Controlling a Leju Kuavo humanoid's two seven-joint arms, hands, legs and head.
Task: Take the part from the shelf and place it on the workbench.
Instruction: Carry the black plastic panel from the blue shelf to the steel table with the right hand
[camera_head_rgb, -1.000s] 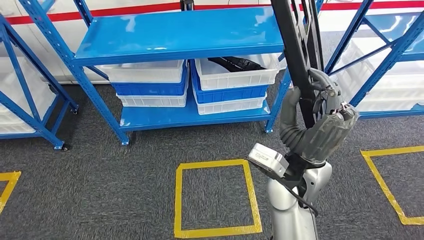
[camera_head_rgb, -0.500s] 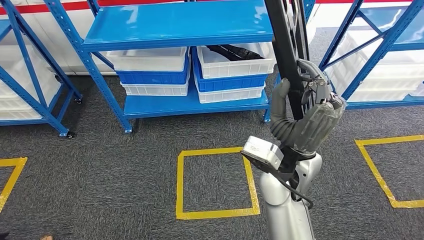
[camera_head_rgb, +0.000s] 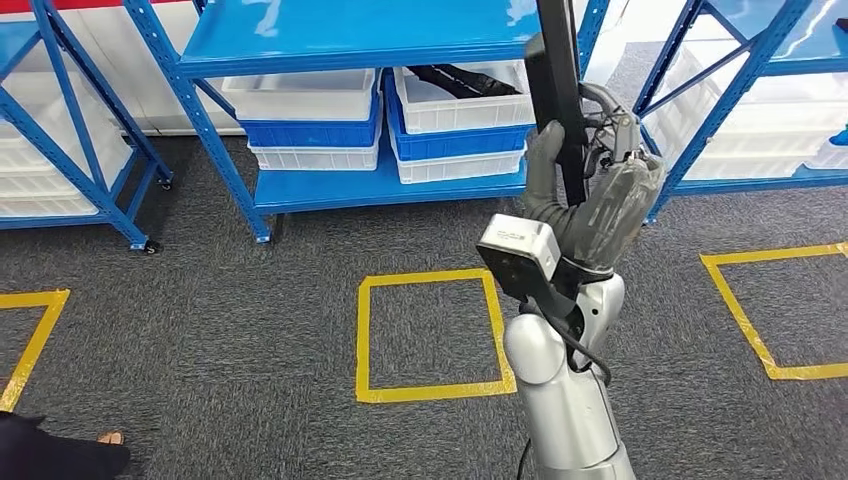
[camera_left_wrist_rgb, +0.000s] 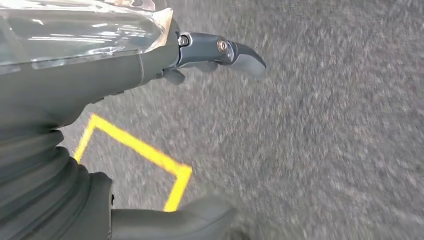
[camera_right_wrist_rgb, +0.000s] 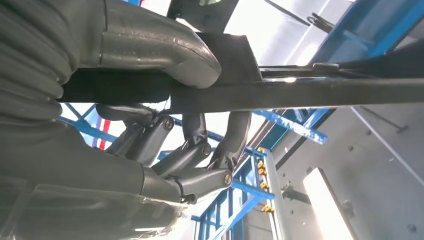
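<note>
The fingers (camera_right_wrist_rgb: 235, 135) of the right hand (camera_head_rgb: 590, 205) are clamped around the part (camera_head_rgb: 558, 90), a long black bar, with the thumb pressing on its other side, and the hand holds the bar upright in front of the robot. Compared with one second ago, the whole head view has shifted: the blue shelf (camera_head_rgb: 360, 35) and the white bins (camera_head_rgb: 300, 95) now sit higher in the picture, and the yellow tape square (camera_head_rgb: 432, 335) too. So the camera has moved, not the things. I judge that the robot is turning or stepping away from the shelf with the part already taken, and the workbench is not yet in sight.

The left hand (camera_left_wrist_rgb: 220, 50) hangs over the floor; its fingers are a little curled and apart, holding nothing.

The floor is dark grey carpet (camera_head_rgb: 250, 330) with yellow tape marks. Another blue rack (camera_head_rgb: 740, 80) stands on the right. A person's foot (camera_head_rgb: 105, 438) shows at the lower left corner.
</note>
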